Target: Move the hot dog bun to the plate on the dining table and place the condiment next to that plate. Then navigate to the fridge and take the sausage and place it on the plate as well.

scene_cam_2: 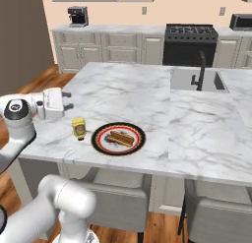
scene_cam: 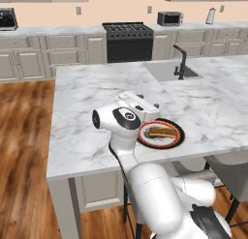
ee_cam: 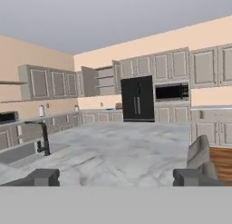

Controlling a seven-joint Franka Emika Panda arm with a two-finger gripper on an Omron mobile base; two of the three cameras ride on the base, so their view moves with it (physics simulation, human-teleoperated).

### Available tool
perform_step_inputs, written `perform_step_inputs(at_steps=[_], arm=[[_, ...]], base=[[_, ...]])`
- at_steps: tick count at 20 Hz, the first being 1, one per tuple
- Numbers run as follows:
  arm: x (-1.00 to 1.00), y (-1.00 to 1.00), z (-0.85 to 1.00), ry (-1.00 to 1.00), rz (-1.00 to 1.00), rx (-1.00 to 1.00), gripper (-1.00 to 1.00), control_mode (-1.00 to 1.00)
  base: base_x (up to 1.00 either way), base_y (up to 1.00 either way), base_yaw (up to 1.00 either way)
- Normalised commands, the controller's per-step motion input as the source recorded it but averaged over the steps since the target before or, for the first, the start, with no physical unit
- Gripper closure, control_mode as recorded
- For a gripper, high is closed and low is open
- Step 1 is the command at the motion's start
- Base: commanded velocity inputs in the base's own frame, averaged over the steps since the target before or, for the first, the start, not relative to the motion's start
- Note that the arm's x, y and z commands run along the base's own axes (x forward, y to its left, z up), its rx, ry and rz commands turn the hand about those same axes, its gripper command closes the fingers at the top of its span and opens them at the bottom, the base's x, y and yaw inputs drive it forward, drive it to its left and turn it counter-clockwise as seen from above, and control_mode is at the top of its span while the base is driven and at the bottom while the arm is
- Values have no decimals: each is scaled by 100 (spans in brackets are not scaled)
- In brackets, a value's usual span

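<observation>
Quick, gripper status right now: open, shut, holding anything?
Gripper: open, jaws spread wide, nothing between them; it faces across the dining table toward the fridge.

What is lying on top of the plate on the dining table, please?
On the plate lies the hot dog bun, tan with a darker strip along it; whether that strip is the sausage cannot be told. The bun covers part of the plate's pale centre. The condiment stands beside the plate.

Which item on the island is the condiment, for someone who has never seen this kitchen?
Start at the big marble dining table with the sink and black faucet. Near its front edge lies the dark-rimmed plate with the bun. The condiment stands just beside that plate, towards the arm: a small yellow squeeze bottle with a brownish label.
</observation>
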Motion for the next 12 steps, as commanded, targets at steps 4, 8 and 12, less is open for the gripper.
perform_step_inputs(at_steps=[4,8,12], arm=[[-9,-90,13,22,0,0,-100,-100],[-1,-90,12,39,2,0,-100,-100],[-10,-68,3,40,13,1,-100,-100]], base=[[0,0,0],[0,0,0],[0,0,0]])
